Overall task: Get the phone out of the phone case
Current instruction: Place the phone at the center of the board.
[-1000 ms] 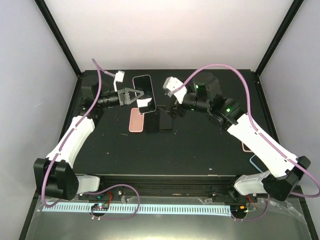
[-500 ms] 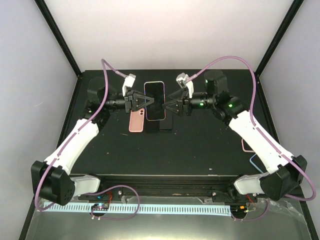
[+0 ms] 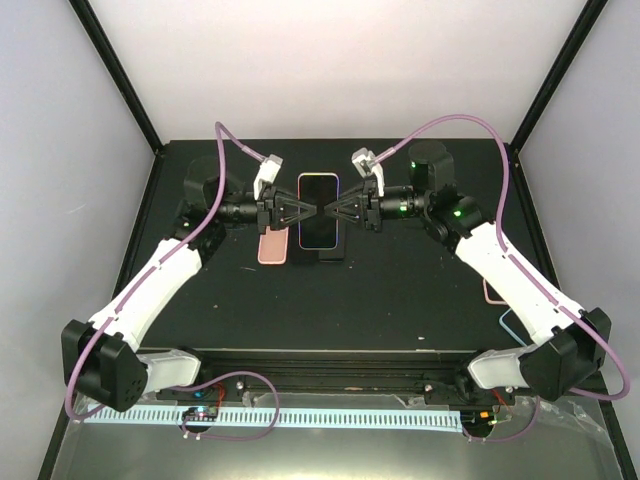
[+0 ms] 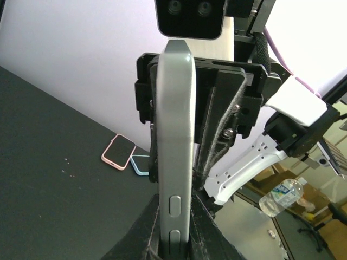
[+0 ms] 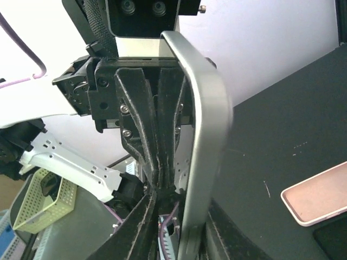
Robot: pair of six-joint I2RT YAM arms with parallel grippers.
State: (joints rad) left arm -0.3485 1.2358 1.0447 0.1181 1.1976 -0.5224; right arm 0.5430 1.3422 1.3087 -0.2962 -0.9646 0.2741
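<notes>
Left gripper (image 3: 296, 212) is pinching the phone (image 3: 318, 212) by one edge, holding it up right between itself and the right gripper (image 3: 339, 212). The right one is clamping onto the opposite edge. A pink case (image 3: 273, 243) is lying on the table just under the left gripper.

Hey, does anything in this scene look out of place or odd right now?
Nothing looks damaged or spilled. The one oddity: the silver-edged phone is off the black table, gripped by the left tool, right tool at its opposite edge.
</notes>
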